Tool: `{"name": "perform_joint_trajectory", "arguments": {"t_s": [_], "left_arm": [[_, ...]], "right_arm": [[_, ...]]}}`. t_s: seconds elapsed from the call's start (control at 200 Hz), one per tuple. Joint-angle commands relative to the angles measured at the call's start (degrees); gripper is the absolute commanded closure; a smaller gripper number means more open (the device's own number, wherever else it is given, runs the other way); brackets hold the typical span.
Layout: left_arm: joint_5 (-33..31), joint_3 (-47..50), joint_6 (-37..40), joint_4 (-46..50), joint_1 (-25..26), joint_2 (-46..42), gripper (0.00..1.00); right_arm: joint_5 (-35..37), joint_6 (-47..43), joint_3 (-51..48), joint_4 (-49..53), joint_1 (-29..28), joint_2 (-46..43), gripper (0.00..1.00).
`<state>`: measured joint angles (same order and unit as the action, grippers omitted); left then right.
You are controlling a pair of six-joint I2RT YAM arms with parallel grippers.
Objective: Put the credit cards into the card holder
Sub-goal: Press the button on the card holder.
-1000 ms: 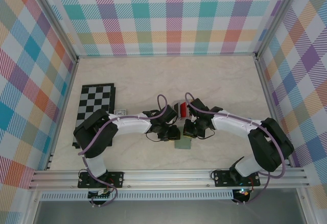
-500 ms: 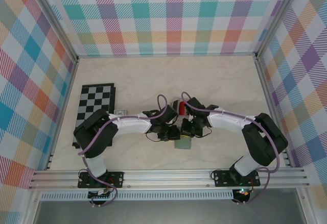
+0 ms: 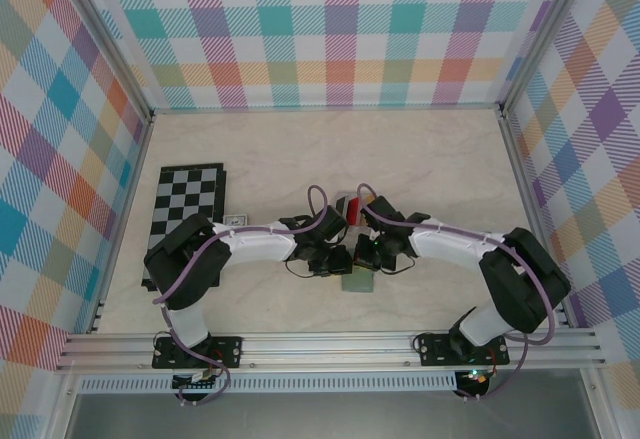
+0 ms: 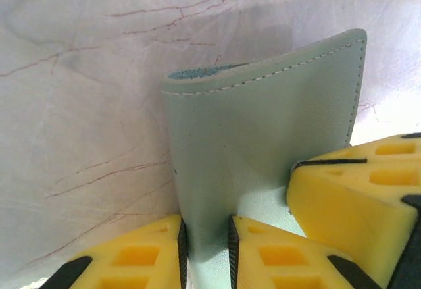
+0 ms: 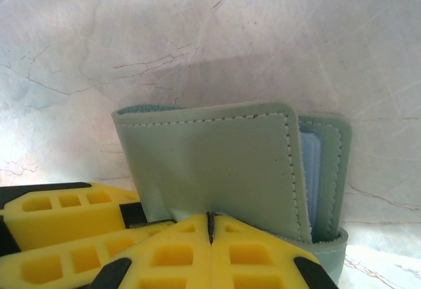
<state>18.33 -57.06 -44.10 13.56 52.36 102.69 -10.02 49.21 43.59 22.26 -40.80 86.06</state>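
- Top external view: one cream, marble-veined table (image 3: 300, 149); the right arm sits nearer the left arm than a second ago.
- One black-and-white chequered chessboard (image 3: 187, 204), flat, at left.
- Two grippers with yellow ribbed fingers: left gripper (image 4: 205, 249) pinches one flap; right gripper (image 5: 210, 236) is pressed together on the other.
- One sage-green, stitched, soft card holder (image 3: 358, 282), near centre, between the grippers.
- One red card (image 3: 346, 209), partly hidden.

Right hand (image 5: 210, 222) fingers pinched on sage-green card holder (image 5: 217, 160) flap; marble table (image 5: 197, 32) behind.
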Motion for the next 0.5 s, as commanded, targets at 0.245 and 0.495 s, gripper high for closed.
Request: {"name": "perform_joint_trajectory", "arguments": {"t_s": [0.245, 0.495], "left_arm": [[-3.06, 1.40, -0.38, 1.91, 0.46, 0.67, 0.78], [-3.10, 1.09, -0.55, 1.57, 0.46, 0.58, 0.78]], "right_arm": [[3.95, -3.29, 3.21, 6.92, -1.42, -6.46, 0.73], [5.09, -2.52, 3.59, 8.91, -1.39, -4.56, 0.76]]}}
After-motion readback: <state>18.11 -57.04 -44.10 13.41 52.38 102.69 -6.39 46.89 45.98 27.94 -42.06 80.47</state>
